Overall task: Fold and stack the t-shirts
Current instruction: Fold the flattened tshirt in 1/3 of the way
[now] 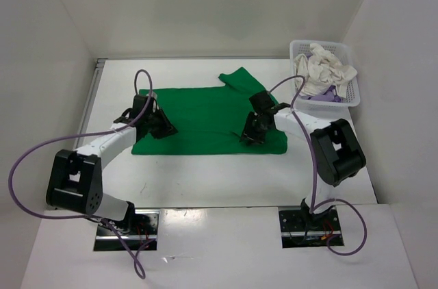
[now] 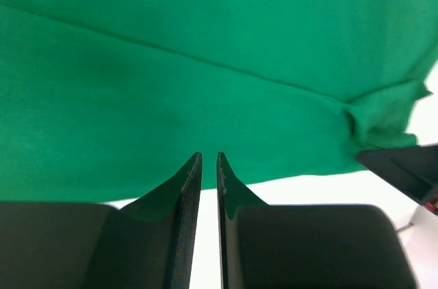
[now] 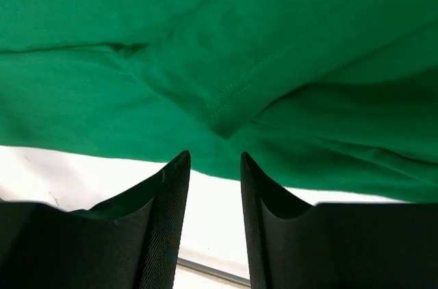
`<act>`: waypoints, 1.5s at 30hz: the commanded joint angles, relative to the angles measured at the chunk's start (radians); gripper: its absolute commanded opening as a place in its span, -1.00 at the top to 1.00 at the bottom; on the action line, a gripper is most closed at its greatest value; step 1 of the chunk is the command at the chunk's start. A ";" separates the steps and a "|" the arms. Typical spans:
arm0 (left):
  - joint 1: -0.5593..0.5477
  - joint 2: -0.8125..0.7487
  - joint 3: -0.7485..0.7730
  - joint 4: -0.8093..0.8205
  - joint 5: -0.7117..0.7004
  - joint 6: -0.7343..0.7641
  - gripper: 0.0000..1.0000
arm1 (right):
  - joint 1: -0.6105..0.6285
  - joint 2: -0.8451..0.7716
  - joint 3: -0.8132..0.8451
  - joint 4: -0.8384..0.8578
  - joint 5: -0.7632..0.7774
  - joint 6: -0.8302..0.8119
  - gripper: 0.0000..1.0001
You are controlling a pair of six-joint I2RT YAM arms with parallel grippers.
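The bright green t-shirt (image 1: 205,119) lies spread flat in the middle of the table, one sleeve sticking out at the back. It fills the left wrist view (image 2: 205,49) and the right wrist view (image 3: 205,29). My left gripper (image 1: 161,127) is over the shirt's left part; its jaws (image 2: 209,155) stand almost together with nothing between them. My right gripper (image 1: 250,135) is over the shirt's near right part; its jaws (image 3: 215,155) stand slightly apart and empty, above the shirt's near hem. The white-cream shirt (image 1: 321,66) and the light purple shirt (image 1: 326,96) lie crumpled in the basket.
The white lattice basket (image 1: 299,46) stands at the back right corner. White walls close in the table on the left, back and right. Part of the right arm (image 2: 404,169) shows at the right edge of the left wrist view.
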 commanded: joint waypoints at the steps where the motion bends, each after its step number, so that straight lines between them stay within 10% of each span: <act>1: 0.002 0.044 0.001 0.049 -0.025 0.015 0.59 | 0.011 0.009 0.044 0.054 0.022 0.013 0.16; 15: 0.002 0.085 -0.068 0.078 -0.077 0.015 0.59 | 0.011 0.122 0.124 0.062 0.061 -0.005 0.27; 22: 0.002 0.085 -0.077 0.087 -0.077 0.006 0.59 | 0.011 0.159 0.180 0.053 0.072 -0.024 0.82; 35: 0.002 0.058 -0.086 0.087 -0.057 -0.013 0.59 | 0.038 0.368 0.478 -0.064 0.166 -0.126 0.90; 45: 0.002 -0.012 -0.086 0.055 -0.100 -0.007 0.56 | 0.057 0.353 0.581 -0.113 0.233 -0.183 0.12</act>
